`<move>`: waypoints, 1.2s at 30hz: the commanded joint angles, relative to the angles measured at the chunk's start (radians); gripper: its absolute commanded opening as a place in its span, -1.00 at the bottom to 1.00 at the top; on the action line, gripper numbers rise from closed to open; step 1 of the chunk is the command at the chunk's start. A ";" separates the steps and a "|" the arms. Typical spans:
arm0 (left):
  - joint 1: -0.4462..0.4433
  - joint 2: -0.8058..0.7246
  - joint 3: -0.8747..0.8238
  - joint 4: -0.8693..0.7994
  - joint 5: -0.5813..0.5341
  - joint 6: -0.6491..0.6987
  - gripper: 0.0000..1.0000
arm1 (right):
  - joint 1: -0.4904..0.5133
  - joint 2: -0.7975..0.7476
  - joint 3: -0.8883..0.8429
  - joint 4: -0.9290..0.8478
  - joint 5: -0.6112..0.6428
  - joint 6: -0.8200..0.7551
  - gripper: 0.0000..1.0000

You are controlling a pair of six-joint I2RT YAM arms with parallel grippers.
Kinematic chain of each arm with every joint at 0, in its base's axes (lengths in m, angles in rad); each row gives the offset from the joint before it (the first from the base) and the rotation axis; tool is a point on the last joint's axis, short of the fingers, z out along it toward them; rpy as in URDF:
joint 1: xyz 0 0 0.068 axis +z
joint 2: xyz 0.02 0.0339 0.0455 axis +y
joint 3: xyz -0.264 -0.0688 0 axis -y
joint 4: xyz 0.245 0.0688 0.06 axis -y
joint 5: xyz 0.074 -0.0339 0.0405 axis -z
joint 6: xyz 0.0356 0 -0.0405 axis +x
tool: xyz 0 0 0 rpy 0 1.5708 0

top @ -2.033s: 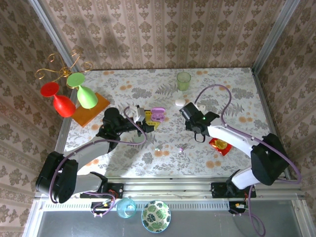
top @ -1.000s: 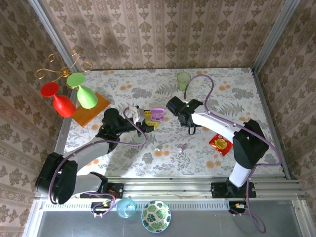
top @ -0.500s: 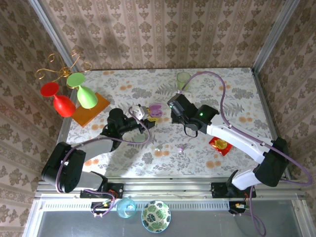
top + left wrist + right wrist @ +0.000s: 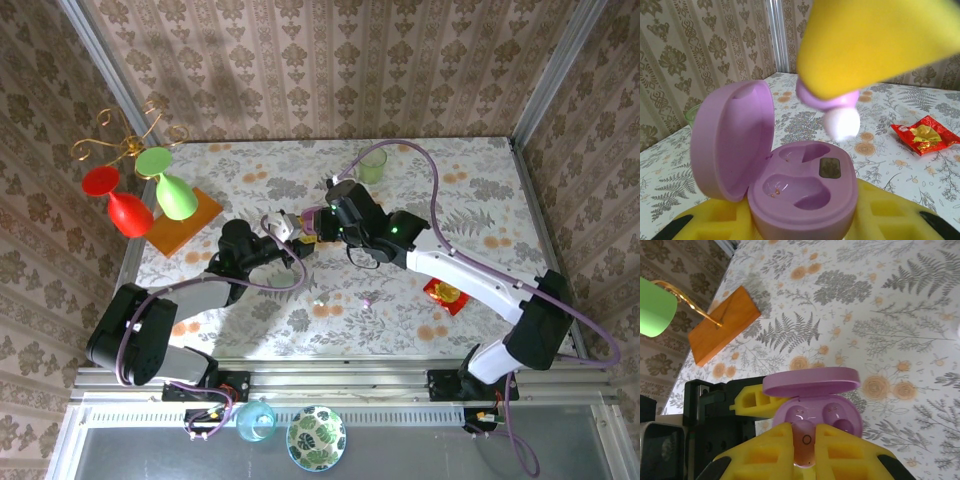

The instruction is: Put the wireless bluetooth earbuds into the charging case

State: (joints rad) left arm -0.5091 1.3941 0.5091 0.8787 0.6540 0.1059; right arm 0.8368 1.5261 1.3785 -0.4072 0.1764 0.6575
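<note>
Right pincer [image 4: 804,432], tight on purple earbud [image 4: 834,111], now above left pincer's [image 4: 303,243] clamped case [image 4: 790,200].

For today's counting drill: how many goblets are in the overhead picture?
2: a red goblet and a green goblet, side by side at the far left.

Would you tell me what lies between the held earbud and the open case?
Nothing: the left wrist view shows a bare gap between earbud and purple case.
</note>
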 commanded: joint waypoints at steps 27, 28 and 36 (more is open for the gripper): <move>-0.002 -0.011 0.014 0.036 0.013 0.006 -0.54 | 0.006 0.059 0.000 0.062 -0.072 -0.012 -0.60; -0.002 -0.011 0.014 0.036 0.013 0.005 -0.54 | 0.005 0.051 -0.008 0.068 -0.072 -0.009 -0.56; -0.002 -0.010 0.013 0.037 0.014 0.005 -0.54 | -0.010 -0.006 -0.063 0.103 -0.094 -0.001 -0.46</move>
State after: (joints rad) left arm -0.5098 1.3941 0.5091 0.8761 0.6571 0.1059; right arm 0.8337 1.5665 1.3376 -0.3351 0.1078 0.6563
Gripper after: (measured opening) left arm 0.361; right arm 0.261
